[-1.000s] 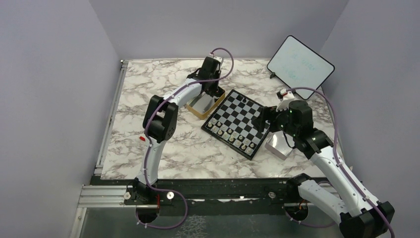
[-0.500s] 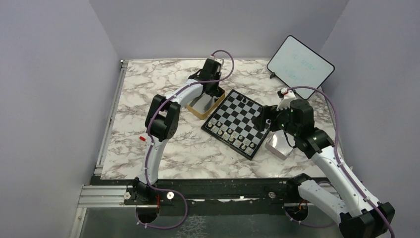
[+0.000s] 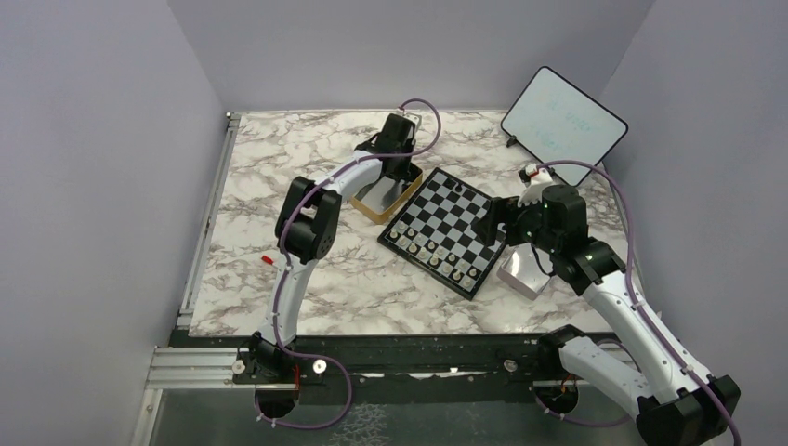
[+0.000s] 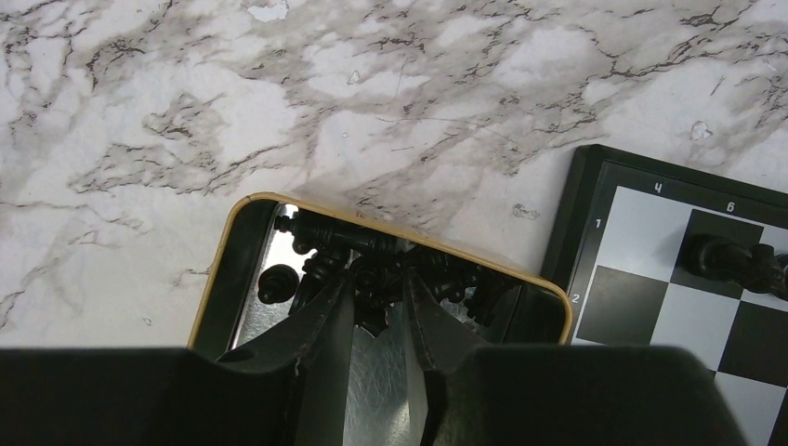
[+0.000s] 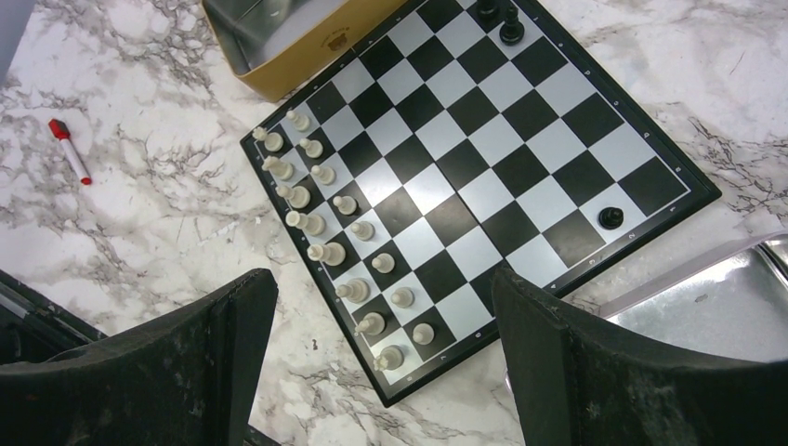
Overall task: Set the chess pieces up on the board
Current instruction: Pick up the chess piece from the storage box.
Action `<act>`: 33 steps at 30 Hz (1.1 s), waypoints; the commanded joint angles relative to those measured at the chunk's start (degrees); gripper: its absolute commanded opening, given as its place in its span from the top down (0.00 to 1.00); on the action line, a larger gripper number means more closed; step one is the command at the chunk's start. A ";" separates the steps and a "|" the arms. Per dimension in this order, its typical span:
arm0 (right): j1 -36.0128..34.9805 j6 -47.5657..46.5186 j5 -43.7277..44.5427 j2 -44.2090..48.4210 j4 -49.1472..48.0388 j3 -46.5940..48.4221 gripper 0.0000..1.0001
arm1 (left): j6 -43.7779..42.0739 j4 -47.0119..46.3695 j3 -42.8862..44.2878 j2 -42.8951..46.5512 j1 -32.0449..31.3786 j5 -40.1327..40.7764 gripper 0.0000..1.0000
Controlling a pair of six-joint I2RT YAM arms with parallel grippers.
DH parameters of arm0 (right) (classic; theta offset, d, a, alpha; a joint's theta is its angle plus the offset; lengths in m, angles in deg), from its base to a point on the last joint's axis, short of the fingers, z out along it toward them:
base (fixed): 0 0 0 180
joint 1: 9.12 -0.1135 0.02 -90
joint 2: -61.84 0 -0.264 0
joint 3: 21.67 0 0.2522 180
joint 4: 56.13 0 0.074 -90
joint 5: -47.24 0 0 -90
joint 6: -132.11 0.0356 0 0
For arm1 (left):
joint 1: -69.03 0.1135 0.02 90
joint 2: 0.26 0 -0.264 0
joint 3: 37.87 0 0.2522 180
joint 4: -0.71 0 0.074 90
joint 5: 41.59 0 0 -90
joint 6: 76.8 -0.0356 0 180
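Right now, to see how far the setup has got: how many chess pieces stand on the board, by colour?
On the board, seen from the right wrist:
White pieces: 16
Black pieces: 3
Total: 19

We see our left arm [image 3: 307, 223] stretched far forward from its base, elbow raised, wrist bent steeply downward. The left gripper [image 4: 379, 279] points down with its two fingers [image 4: 327, 311] drawn close, only a narrow gap between the tips (whether they pinch anything, we cannot tell). Our right arm [image 3: 609, 283] leans forward and inward, its forearm angled to the left. The right gripper [image 5: 381, 288] hangs high, its jaws spread wide and holding nothing.
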State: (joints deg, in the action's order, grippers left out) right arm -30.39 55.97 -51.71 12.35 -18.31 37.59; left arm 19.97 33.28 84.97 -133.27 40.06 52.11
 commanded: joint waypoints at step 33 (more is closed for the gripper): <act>0.07 1.57 -2.40 0.09 -2.13 -1.47 0.10 | -1.19 -0.92 0.62 3.22 -0.20 -0.94 0.91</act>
State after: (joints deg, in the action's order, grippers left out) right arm -30.39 56.56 -52.22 12.37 -18.49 36.84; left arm 18.20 33.00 84.97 -134.76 40.08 52.05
